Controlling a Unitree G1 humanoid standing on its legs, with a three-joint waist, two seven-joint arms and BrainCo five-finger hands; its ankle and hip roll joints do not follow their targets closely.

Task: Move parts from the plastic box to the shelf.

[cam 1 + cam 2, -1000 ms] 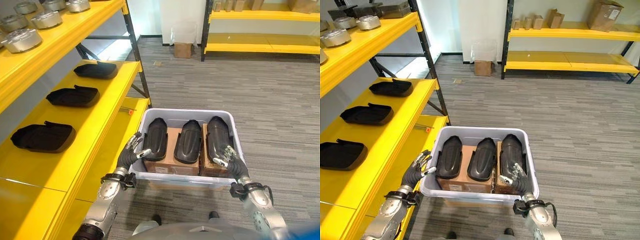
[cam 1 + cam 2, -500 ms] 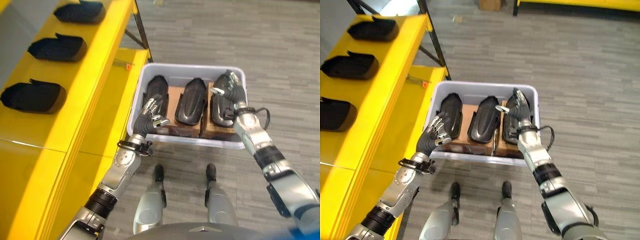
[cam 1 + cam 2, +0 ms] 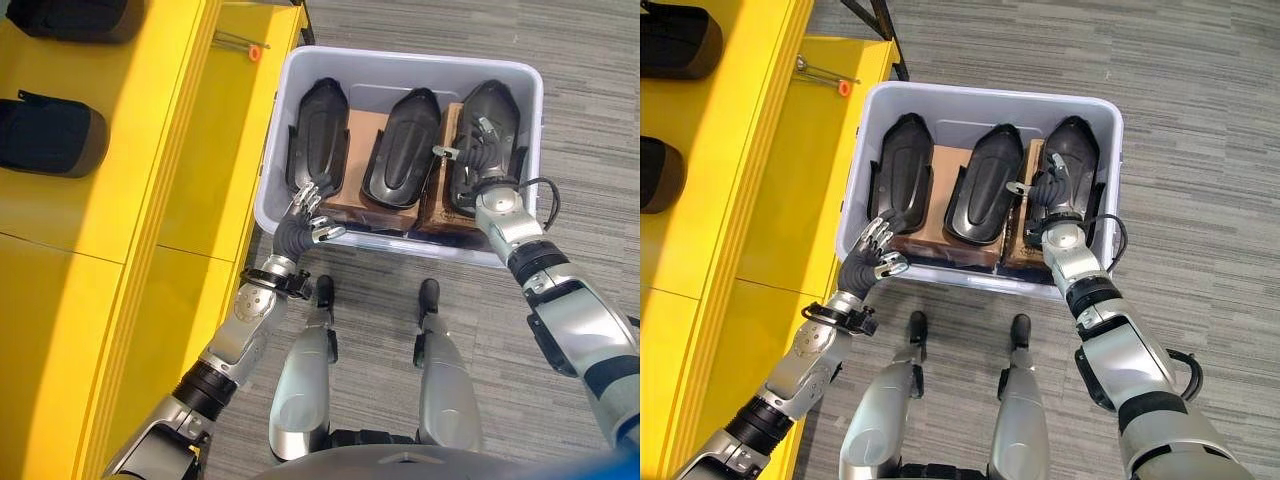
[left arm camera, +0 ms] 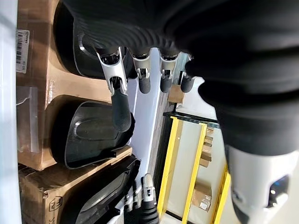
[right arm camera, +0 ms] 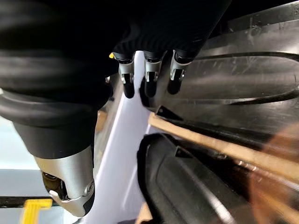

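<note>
Fingers (image 3: 1055,182) of right hand (image 3: 1052,196) loosely extended over rightmost black part (image 3: 490,112) in plastic box (image 3: 400,66), left hand (image 3: 308,208) relaxed at near rim; pick step, next needing closure around part.

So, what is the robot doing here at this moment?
It stands over a plastic box beside the yellow shelf. Three black parts lie in the box on cardboard cartons. The right robot hand rests over the rightmost part, fingers relaxed. The left robot hand is open at the box's near left corner. Nothing is lifted yet.
</note>
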